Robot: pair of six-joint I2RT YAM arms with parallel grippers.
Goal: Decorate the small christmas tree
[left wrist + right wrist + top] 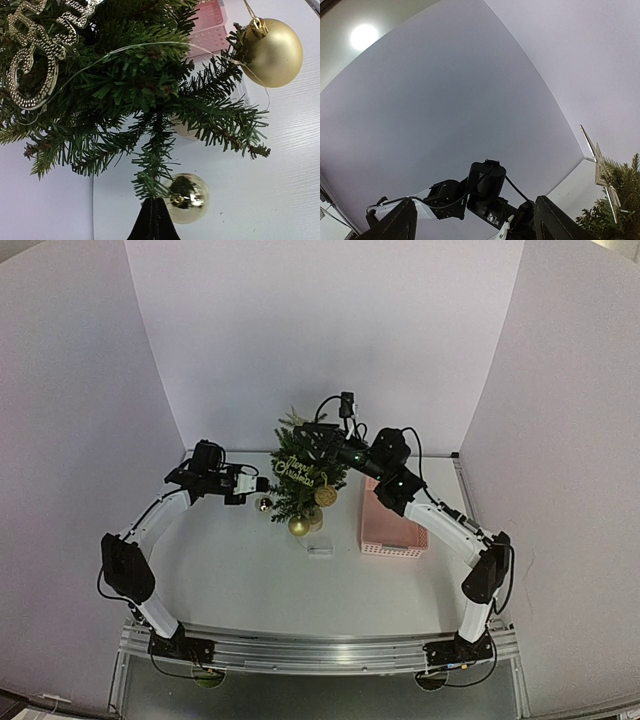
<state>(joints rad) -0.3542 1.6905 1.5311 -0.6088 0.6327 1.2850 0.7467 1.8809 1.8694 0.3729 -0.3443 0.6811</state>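
The small christmas tree (298, 480) stands at the table's middle back, carrying a glittery "Merry Christmas" sign (293, 470) and one matte and one rough gold ball (325, 495) (299, 526). My left gripper (262, 485) is at the tree's left side. In the left wrist view it (154, 212) is shut at the tip of a low branch (152, 170), and the cap of a shiny gold ball (189, 198) touches its fingertips. The ball's loop is hidden. My right gripper (305, 432) is up by the treetop. It (477, 225) is open and empty and points at the left wall.
A pink basket (392, 522) lies right of the tree, under the right arm. A small clear piece (320, 549) lies on the table in front of the tree. White walls close in the back and both sides. A pale flat piece (598, 162) shows at the treetop.
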